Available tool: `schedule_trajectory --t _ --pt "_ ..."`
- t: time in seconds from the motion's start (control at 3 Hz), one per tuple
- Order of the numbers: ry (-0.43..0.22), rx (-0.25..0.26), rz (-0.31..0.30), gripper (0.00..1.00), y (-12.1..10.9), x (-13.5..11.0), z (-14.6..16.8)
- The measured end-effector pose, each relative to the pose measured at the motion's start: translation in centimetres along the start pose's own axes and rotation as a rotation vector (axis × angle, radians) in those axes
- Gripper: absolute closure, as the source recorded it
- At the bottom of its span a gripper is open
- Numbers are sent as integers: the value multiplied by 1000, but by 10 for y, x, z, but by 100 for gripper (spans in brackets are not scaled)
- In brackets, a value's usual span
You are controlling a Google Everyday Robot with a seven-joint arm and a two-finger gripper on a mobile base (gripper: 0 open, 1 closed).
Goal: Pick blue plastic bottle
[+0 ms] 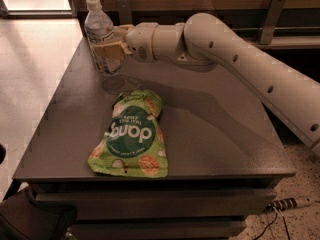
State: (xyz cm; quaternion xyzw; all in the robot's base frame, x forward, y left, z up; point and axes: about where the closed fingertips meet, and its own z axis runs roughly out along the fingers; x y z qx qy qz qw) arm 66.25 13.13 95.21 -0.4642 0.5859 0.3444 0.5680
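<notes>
1. One green foil snack pouch (pixel 131 136) lies flat at the middle of the dark grey bench (pixel 220 134). It reads "dang" in white letters, upside down to the camera; the smaller print is unreadable.
2. One clear plastic bottle with a white cap (pixel 98 26) is upright at the bench's far left corner, its label print too small to read.
3. One beige pincer (pixel 106 51), on a white arm (pixel 235 54) reaching in from the right, is clamped around the bottle's middle.
</notes>
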Motion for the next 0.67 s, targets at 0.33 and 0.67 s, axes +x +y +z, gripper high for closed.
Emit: schedule_trajectory --t 0.33,0.67 --pt "15 6 -65 100 0 -33 -11" --pt "33 26 -145 100 3 -74 -30"
